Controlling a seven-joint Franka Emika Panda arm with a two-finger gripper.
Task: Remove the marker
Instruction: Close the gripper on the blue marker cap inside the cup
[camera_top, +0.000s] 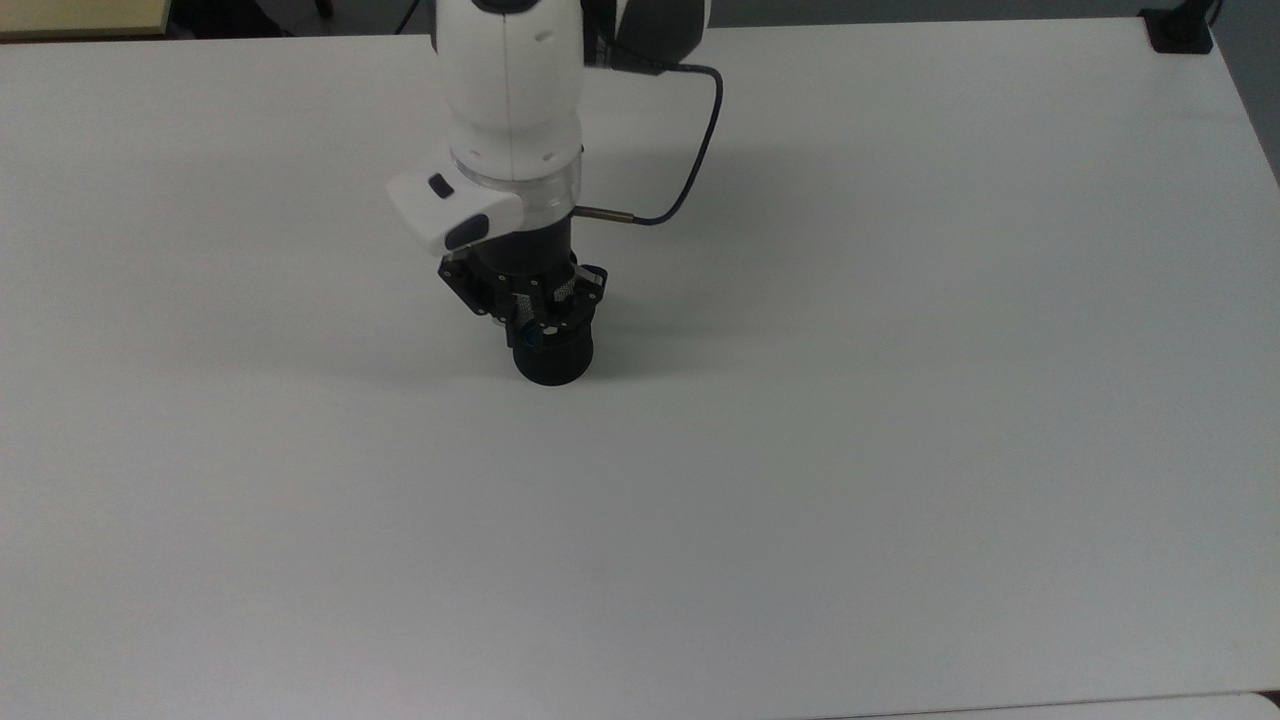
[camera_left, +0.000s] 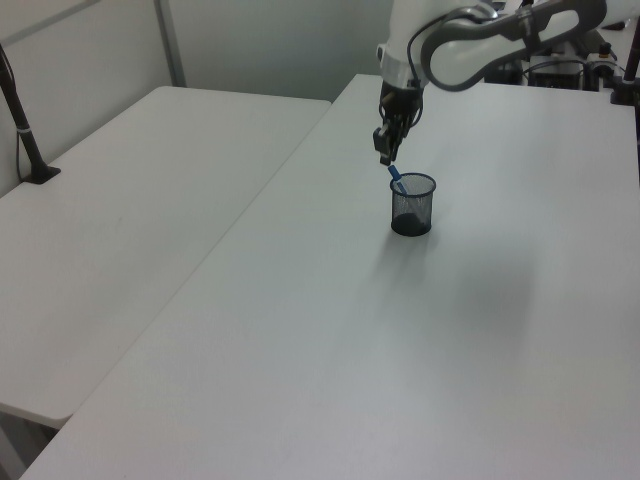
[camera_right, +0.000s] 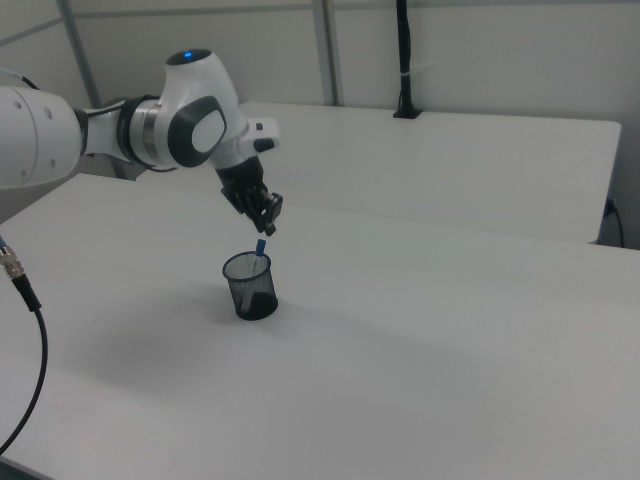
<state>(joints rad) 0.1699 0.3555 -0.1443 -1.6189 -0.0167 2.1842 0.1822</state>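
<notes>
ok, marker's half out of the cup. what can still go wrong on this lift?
1. The marker hangs tilted from the tool, its lower end still below the rim of the mesh cup. A sideways move now could catch the rim and tip or drag the cup.
2. The grip looks to be on the marker's very top end, so it could pivot or slip free and drop back in or onto the table.

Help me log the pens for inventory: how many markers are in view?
1. The marker hangs from the gripper, its lower end still in the black mesh cup. More could lie hidden low in the cup.
</notes>
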